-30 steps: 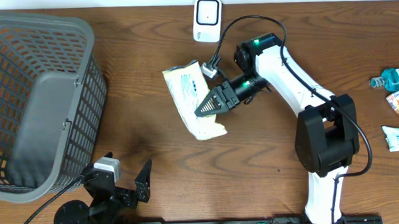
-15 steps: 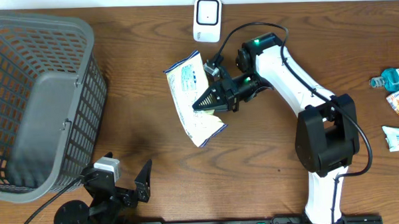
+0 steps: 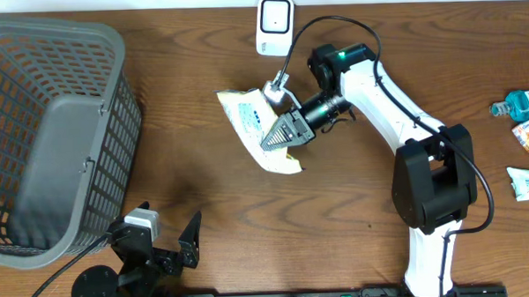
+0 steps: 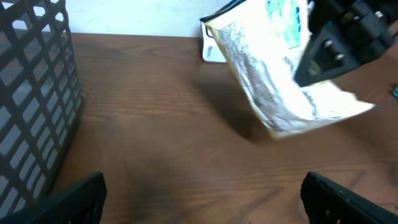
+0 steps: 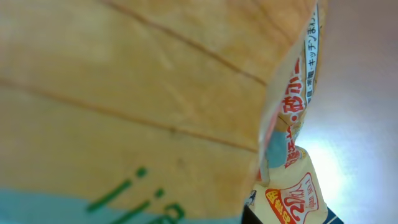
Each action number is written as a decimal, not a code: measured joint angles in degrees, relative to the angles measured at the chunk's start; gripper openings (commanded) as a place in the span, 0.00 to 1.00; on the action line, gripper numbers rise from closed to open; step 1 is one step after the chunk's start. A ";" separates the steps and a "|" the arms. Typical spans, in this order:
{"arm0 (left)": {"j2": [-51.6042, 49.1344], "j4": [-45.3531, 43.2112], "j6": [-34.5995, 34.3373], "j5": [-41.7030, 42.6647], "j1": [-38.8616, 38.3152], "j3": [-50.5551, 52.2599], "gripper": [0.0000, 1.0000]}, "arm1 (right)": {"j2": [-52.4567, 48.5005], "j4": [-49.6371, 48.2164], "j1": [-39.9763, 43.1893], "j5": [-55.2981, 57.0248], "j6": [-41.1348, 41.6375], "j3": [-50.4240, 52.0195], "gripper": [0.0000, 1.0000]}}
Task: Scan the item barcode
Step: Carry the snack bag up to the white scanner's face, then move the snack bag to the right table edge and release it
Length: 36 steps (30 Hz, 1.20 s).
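Right gripper (image 3: 280, 132) clenched on the packet (image 3: 244, 116), held clear of the table, near the scanner (image 3: 275, 25). Over the last second the wrist has tipped it flatter, then back up; I judge the barcode face not yet squared. Bare wood runs left to the basket (image 3: 126, 92); scanner sits at the back edge.

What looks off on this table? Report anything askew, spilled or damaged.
Only the crinkled white-and-cream plastic packet stands out: the right hand holds it tilted and buckled above the brown wooden table. Nothing looks spilled or torn.
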<state>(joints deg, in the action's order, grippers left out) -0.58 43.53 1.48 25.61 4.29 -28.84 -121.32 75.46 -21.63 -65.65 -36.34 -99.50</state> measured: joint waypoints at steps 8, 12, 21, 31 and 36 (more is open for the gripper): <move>0.00 0.00 0.00 0.00 0.00 0.00 0.98 | 0.00 -26.69 -1.38 16.68 8.50 0.09 0.01; 0.00 0.00 0.00 0.00 0.00 0.00 0.98 | 0.00 -36.09 -2.78 29.57 12.31 0.00 0.01; 0.00 0.00 0.00 0.00 0.00 0.00 0.98 | -0.20 -54.77 -9.25 58.99 11.63 -0.87 0.01; 0.00 -0.02 0.00 0.00 0.00 0.00 0.98 | -7.76 -74.55 -9.46 74.38 3.69 -2.49 0.01; 0.00 0.00 0.00 0.00 0.00 0.00 0.98 | -14.47 -76.22 -8.50 76.17 2.47 -8.00 0.01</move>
<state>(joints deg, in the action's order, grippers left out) -0.58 43.53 1.48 25.61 4.29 -28.84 -135.79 -0.75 -30.13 10.52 -33.87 -107.50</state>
